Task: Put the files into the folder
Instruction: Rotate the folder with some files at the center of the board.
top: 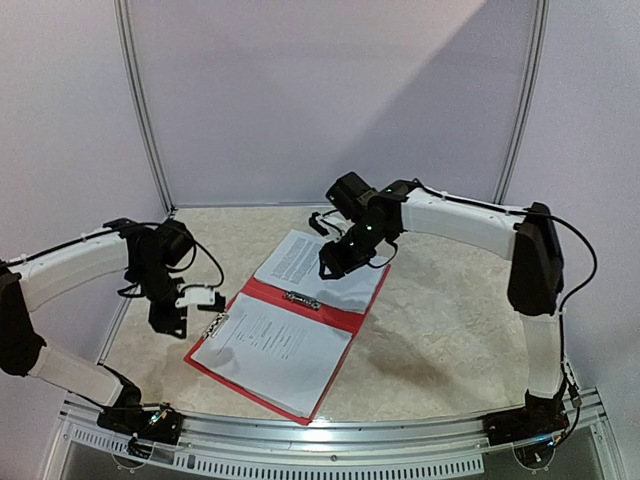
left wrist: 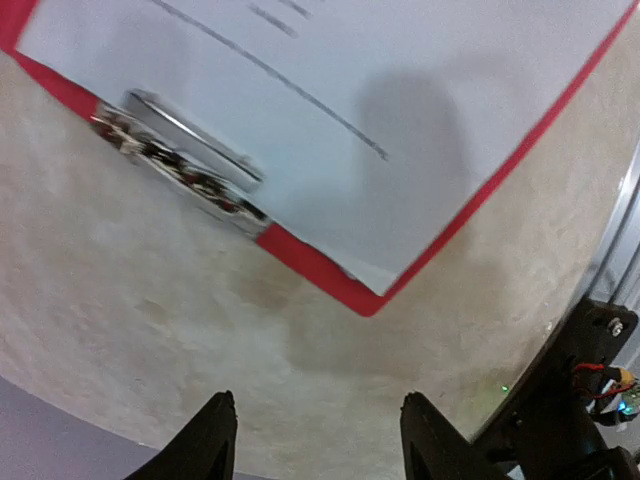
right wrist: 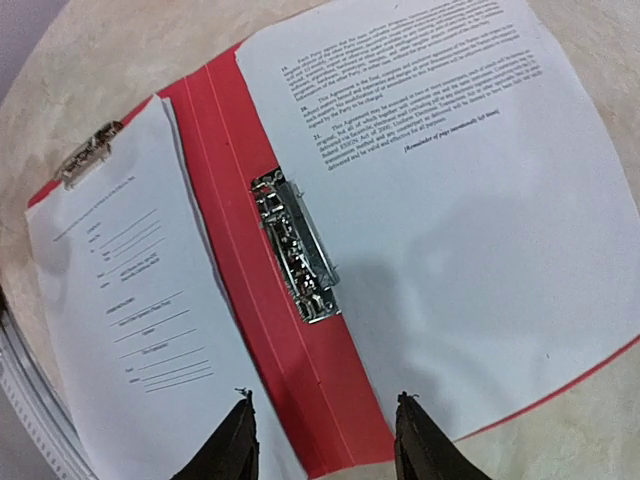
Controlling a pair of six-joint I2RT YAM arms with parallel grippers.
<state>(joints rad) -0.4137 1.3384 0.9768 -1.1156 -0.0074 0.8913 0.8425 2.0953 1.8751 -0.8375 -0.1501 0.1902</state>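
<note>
The red folder (top: 345, 318) lies open in the middle of the table. One of the files (top: 268, 345) lies on its near half, with a silver clip (top: 217, 324) at its left edge. A printed sheet (top: 300, 255) covers the far half. A second silver clip (right wrist: 295, 250) sits by the spine (right wrist: 230, 220). My right gripper (right wrist: 325, 400) hovers open above the spine, holding nothing; in the top view my right gripper (top: 332, 266) is over the far sheet. My left gripper (left wrist: 320, 400) stands open over bare table beside the folder's corner (left wrist: 368, 305).
A metal rail (top: 330, 430) runs along the table's near edge, with both arm bases bolted to it. Pale walls and two metal posts (top: 145, 110) close off the back. Beige tabletop (top: 460, 320) shows to the right of the folder.
</note>
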